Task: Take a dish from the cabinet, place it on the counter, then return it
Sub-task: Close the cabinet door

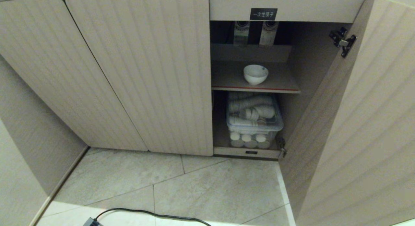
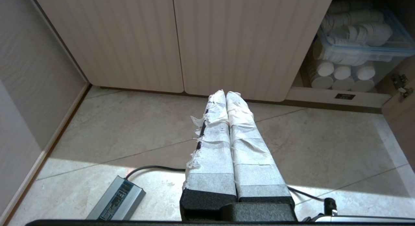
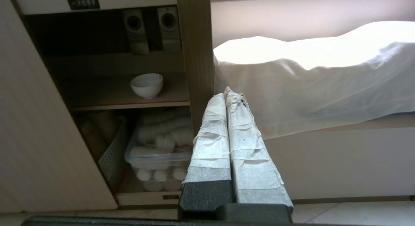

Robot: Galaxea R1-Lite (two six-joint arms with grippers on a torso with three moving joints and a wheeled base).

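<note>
- On the cabinet (image 1: 136,73) shelf (image 1: 227,80) sits the bowl (image 1: 255,74), door (image 1: 356,122) swung wide for reach.
- Right pincer (image 3: 227,93), closed and empty, faces the cabinet; left pincer (image 2: 226,94) closed, idle.

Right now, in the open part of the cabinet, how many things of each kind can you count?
White bowl, upright on the red-edged shelf: 1
Clear plastic box full of white cups, below the shelf: 1
Slim packets hanging above the shelf: 2
Total: 4
</note>
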